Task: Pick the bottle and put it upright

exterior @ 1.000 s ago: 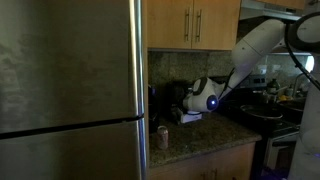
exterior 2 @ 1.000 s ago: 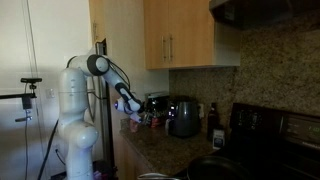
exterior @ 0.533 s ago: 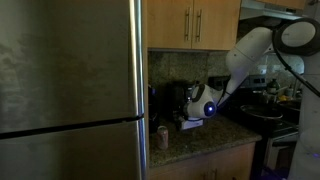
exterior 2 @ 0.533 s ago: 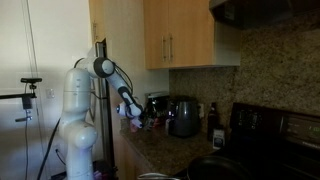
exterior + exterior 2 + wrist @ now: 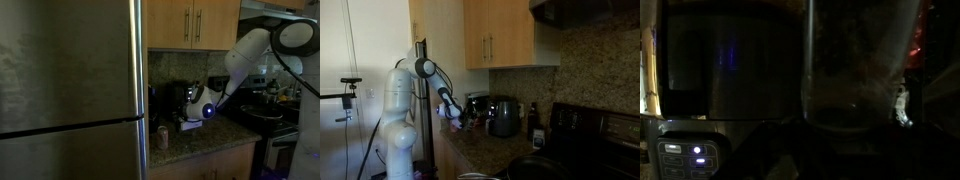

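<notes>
A small pinkish can (image 5: 163,136) stands upright near the front edge of the granite counter (image 5: 200,140), next to the fridge. My gripper (image 5: 190,117) hangs low over the counter to the right of it, in front of a dark coffee maker (image 5: 174,100). It also shows in an exterior view (image 5: 463,116), but it is too small there to tell open from shut. The wrist view is very dark. It shows a clear jar (image 5: 860,60) and an appliance panel with lit buttons (image 5: 685,155). No fingers can be made out there.
A steel fridge (image 5: 70,90) fills the left side. Wooden cupboards (image 5: 195,22) hang above the counter. A dark kettle (image 5: 504,117) and a dark bottle (image 5: 532,118) stand along the back wall. A stove with pots (image 5: 270,105) is at the counter's end.
The arm has moved a little lower in front of the coffee maker since a second ago. It has hardly moved in the last half second.
</notes>
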`<action>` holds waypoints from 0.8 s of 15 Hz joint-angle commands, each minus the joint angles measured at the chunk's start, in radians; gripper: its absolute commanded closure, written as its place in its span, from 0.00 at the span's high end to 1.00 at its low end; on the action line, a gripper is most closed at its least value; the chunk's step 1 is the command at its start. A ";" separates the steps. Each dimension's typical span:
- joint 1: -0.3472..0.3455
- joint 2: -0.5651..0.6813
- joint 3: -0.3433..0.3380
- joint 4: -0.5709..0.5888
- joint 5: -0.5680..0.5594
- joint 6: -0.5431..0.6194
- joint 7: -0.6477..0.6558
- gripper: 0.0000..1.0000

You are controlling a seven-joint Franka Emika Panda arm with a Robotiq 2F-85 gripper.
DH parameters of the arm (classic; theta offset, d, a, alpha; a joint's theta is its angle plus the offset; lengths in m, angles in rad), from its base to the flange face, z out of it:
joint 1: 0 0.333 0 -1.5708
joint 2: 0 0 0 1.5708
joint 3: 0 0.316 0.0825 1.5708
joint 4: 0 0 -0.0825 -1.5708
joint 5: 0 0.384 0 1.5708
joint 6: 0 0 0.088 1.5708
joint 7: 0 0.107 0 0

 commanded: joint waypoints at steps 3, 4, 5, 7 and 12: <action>-0.020 -0.004 0.033 -0.017 0.024 -0.124 -0.030 0.27; -0.020 -0.004 0.034 -0.019 0.036 -0.133 -0.034 0.27; -0.020 -0.002 0.036 -0.019 0.050 -0.137 -0.031 0.27; -0.025 0.003 0.038 -0.007 0.045 -0.110 -0.011 0.27; -0.029 0.032 0.035 0.000 0.051 -0.113 -0.024 0.27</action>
